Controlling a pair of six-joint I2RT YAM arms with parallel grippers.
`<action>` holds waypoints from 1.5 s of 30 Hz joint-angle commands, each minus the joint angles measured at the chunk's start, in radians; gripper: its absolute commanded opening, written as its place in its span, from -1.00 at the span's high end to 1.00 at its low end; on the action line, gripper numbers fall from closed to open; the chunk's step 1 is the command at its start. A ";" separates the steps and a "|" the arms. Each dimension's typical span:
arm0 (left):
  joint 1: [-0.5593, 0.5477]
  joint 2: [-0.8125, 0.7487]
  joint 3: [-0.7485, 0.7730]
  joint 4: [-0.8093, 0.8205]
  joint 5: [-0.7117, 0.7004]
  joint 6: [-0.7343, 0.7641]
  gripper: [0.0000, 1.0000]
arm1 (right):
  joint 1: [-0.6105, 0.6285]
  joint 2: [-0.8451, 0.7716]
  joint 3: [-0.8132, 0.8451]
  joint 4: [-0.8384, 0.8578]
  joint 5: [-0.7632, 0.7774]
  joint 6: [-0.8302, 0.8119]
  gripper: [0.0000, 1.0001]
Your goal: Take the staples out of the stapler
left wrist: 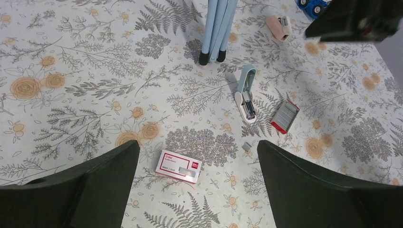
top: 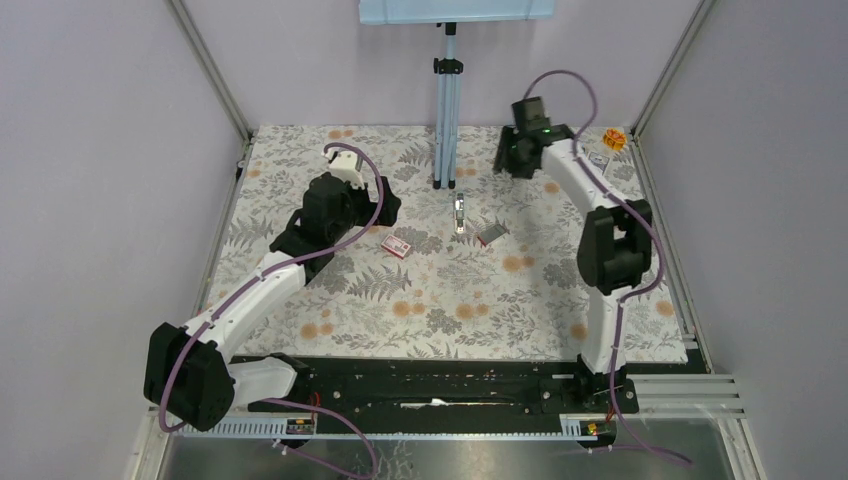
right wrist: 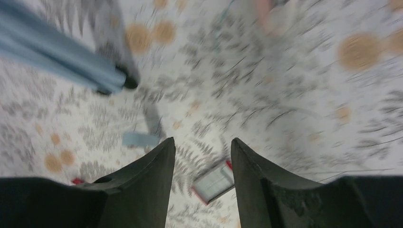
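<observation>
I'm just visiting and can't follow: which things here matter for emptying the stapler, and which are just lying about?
For the job: opened stapler; small grey piece near it, likely staples.
Lying about: open tray of staples; closed staple box; blue stand legs; small pink item.

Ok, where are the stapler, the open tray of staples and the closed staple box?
stapler [left wrist: 246, 97], left wrist view, on its middle part.
open tray of staples [left wrist: 284, 115], left wrist view, on the grey staples.
closed staple box [left wrist: 178, 166], left wrist view, on its lid.
</observation>
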 commanded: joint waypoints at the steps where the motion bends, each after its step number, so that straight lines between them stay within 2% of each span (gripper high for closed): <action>1: 0.005 0.003 0.057 0.017 0.003 0.011 -0.97 | -0.109 0.000 0.059 0.044 -0.003 -0.001 -0.08; 7: 0.004 -0.003 0.057 0.017 0.000 0.014 -0.98 | -0.187 0.229 0.274 -0.001 0.032 0.014 -0.04; 11: 0.005 -0.001 0.057 0.017 -0.006 0.018 -0.98 | -0.219 0.322 0.357 0.042 -0.008 0.033 -0.03; 23: 0.004 0.040 0.081 -0.020 0.048 0.011 -0.98 | -0.282 0.412 0.370 0.200 -0.123 0.147 0.00; 39: 0.004 0.051 0.087 -0.029 0.052 0.013 -0.98 | -0.286 0.488 0.398 0.205 -0.212 0.178 0.01; 42: 0.004 0.053 0.088 -0.029 0.054 0.013 -0.98 | -0.285 0.488 0.390 0.189 -0.199 0.169 0.10; 45: 0.004 0.053 0.090 -0.032 0.054 0.014 -0.97 | -0.285 0.477 0.372 0.184 -0.184 0.152 0.28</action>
